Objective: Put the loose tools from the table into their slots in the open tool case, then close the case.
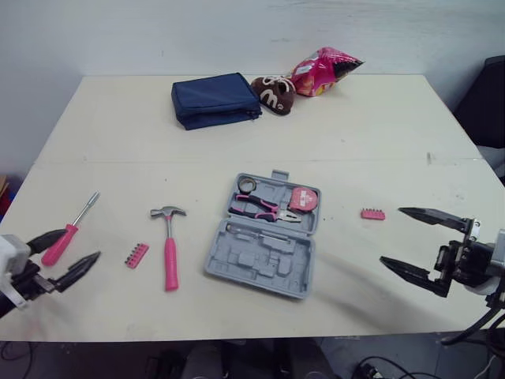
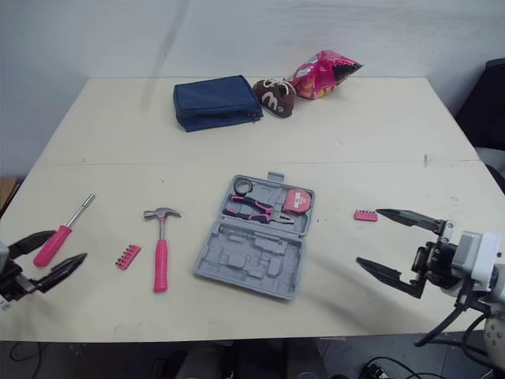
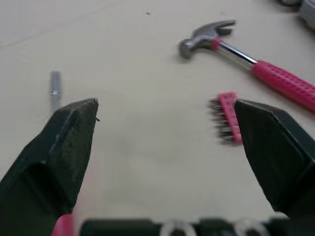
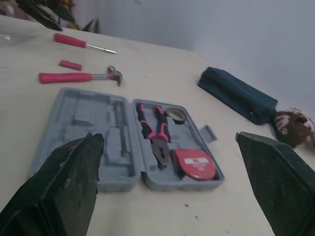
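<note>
The grey tool case (image 1: pixel 264 257) lies open mid-table, holding pink pliers (image 1: pixel 264 208), a pink tape measure (image 1: pixel 301 199) and a tape roll (image 1: pixel 246 185). Left of it lie a pink-handled hammer (image 1: pixel 170 249), a pink bit holder (image 1: pixel 136 255) and a pink screwdriver (image 1: pixel 71 230). Another pink bit holder (image 1: pixel 373 214) lies right of the case. My left gripper (image 1: pixel 67 255) stands open just over the screwdriver's handle, at the table's left front. My right gripper (image 1: pixel 418 241) is open at the right front, beyond the right bit holder.
At the back of the table sit a navy pouch (image 1: pixel 215 100), a brown plush toy (image 1: pixel 274 94) and a pink snack bag (image 1: pixel 323 71). A dark chair (image 1: pixel 489 103) stands off the table's right edge.
</note>
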